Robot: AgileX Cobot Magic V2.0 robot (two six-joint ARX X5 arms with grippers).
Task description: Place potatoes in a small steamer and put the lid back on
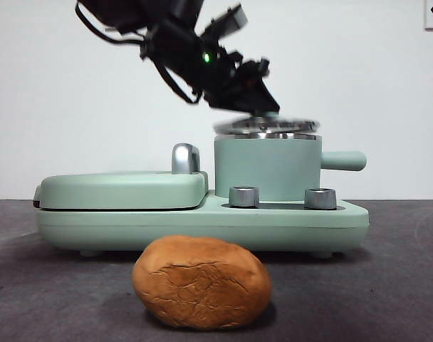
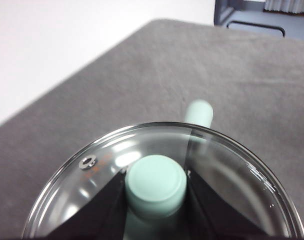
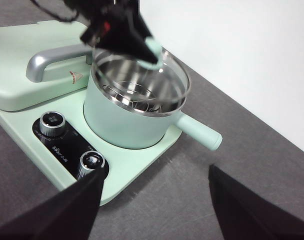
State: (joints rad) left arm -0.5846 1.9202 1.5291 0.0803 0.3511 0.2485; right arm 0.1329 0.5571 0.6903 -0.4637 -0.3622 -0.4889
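Left gripper [image 2: 155, 187] clamped on the knob [image 2: 155, 184] of the lid [image 1: 266, 126], held tilted just above the steamer [image 1: 268, 167] rim, apparently not seated. Right gripper [image 3: 154, 197] open, jaws spread, near the steamer's handle side, holding nothing. Bread roll [image 1: 201, 282] on the table [image 1: 387, 285] in front of the steamer's base [image 1: 202, 221], well apart from the pot.

Even, bright light; the lid [image 1: 268, 126] smears with motion blur, glare streaking its glass.
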